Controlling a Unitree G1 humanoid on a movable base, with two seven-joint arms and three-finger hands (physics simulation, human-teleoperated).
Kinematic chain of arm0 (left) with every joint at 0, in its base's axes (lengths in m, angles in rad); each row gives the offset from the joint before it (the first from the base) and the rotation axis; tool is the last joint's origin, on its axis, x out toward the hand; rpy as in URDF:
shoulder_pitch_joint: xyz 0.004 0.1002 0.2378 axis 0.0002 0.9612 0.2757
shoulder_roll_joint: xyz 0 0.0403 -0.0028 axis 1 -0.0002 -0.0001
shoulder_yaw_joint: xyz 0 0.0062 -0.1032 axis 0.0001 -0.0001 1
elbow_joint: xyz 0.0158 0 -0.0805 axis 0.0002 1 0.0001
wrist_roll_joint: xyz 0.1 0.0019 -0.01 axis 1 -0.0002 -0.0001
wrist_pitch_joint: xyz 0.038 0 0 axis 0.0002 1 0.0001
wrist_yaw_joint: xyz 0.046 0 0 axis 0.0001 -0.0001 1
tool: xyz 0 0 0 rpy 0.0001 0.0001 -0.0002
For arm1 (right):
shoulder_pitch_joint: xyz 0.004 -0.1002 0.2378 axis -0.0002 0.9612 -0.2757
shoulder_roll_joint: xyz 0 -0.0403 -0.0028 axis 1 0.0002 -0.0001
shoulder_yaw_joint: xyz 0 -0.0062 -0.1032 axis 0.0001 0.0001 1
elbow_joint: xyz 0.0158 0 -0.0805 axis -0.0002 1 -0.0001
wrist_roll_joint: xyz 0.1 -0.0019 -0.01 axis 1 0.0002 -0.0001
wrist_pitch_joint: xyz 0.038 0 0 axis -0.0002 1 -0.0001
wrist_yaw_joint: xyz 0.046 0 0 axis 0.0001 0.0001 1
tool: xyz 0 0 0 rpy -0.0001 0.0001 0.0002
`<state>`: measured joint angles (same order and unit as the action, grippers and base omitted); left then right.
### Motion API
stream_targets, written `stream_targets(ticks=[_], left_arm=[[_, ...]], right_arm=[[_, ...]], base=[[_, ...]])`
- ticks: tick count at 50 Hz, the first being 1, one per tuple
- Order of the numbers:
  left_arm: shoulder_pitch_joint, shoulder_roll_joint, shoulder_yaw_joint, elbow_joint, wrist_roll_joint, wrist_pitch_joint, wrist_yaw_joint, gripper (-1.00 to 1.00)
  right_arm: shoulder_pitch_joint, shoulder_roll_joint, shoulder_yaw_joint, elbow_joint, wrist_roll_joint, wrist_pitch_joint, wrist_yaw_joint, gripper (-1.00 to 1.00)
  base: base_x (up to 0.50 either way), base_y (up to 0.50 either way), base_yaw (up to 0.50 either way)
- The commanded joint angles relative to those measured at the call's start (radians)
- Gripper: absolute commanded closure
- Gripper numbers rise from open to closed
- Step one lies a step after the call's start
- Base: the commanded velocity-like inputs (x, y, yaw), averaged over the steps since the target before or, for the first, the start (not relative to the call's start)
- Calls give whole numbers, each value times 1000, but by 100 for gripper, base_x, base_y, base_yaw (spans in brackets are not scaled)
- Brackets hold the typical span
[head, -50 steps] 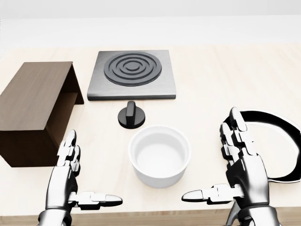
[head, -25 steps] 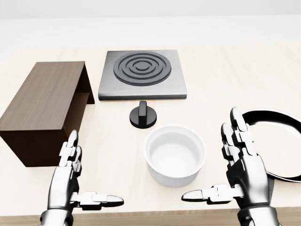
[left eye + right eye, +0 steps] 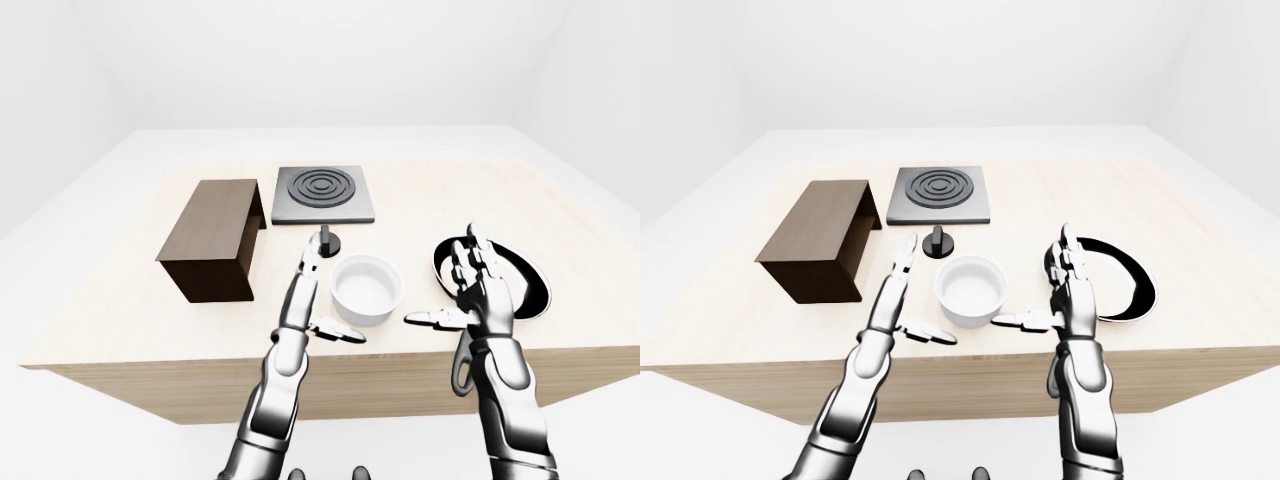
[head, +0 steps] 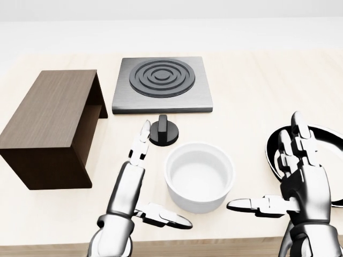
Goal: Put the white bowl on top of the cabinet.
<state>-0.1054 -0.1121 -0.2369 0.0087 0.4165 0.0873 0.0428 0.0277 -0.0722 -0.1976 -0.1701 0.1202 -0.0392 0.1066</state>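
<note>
The white bowl (image 4: 199, 175) stands upright and empty on the light wooden table (image 4: 257, 91), at lower centre of the head view. The dark wooden cabinet (image 4: 51, 126) stands at the left, its open side toward the stove plate. My left hand (image 4: 153, 182) is open just left of the bowl, fingers stretched toward the knob and thumb pointing under the bowl's near side. My right hand (image 4: 270, 176) is open right of the bowl, its thumb pointing at it. Neither hand touches the bowl.
A grey stove plate (image 4: 161, 84) with black rings lies above the bowl in the head view, with a black knob (image 4: 163, 131) between them. A black pan (image 4: 332, 144) lies at the right edge, partly behind my right hand. The table's near edge runs below my hands.
The view first shifted, moving everything right. Then my left hand moved right and up beside the bowl, and my right hand moved a little to the right. The bowl has stayed put.
</note>
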Motion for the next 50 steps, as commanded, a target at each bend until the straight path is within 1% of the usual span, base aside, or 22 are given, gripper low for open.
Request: stream_targets(ticks=[1, 9, 12, 20, 22, 23, 24, 27, 33, 36, 39, 42, 47, 49, 50], left_arm=[[-39, -44, -78, -34, 117, 0, 5, -100], [-60, -58, -93, -35, 180, 0, -1, -100], [-75, -69, -109, -24, 225, 0, -8, -100], [-125, -89, -106, 92, 349, 0, -8, -100], [-139, -96, -109, 144, 391, 0, -6, -100], [-139, -97, -107, 145, 394, 0, -7, -100], [-145, -99, -119, 169, 430, 0, -11, -100], [-146, -112, -122, 187, 477, 0, -26, -100], [-150, -126, -129, 216, 558, 0, -55, -100], [-149, -133, -137, 220, 619, 0, -49, -100], [-147, -136, -135, 223, 640, 0, -55, -100], [-149, -143, -144, 230, 704, 0, -48, -100], [-155, -154, -144, 248, 753, 0, -59, -100], [-154, -156, -143, 249, 756, 0, -60, -100], [-162, -158, -143, 259, 777, 0, -57, -100]], right_arm=[[-18, -12, -27, -2, 6, 16, -12, -100], [-19, -14, -30, -4, 10, 19, -14, -100], [-20, -15, -33, -4, 12, 19, -14, -100], [-20, -18, -42, -15, 23, 28, -12, -100], [-19, -18, -44, -18, 25, 31, -12, -100], [-19, -18, -44, -18, 25, 31, -12, -100], [-18, -18, -45, -23, 26, 35, -11, -100], [-14, -19, -50, -36, 32, 43, -10, -100], [-15, -19, -53, -42, 35, 50, -9, -100], [-14, -19, -55, -47, 37, 54, -10, -100], [-14, -19, -57, -52, 40, 59, -9, -100], [-13, -19, -58, -56, 41, 61, -9, -100], [-15, -20, -63, -61, 47, 68, -9, -100], [-15, -20, -64, -61, 47, 68, -9, -100], [-17, -21, -65, -60, 49, 69, -9, -100]], base=[[0, 0, 0], [0, 0, 0], [0, 0, 0], [0, 0, 0], [0, 0, 0], [0, 0, 0], [0, 0, 0], [0, 0, 0], [0, 0, 0], [0, 0, 0], [0, 0, 0], [0, 0, 0], [0, 0, 0], [0, 0, 0], [0, 0, 0]])
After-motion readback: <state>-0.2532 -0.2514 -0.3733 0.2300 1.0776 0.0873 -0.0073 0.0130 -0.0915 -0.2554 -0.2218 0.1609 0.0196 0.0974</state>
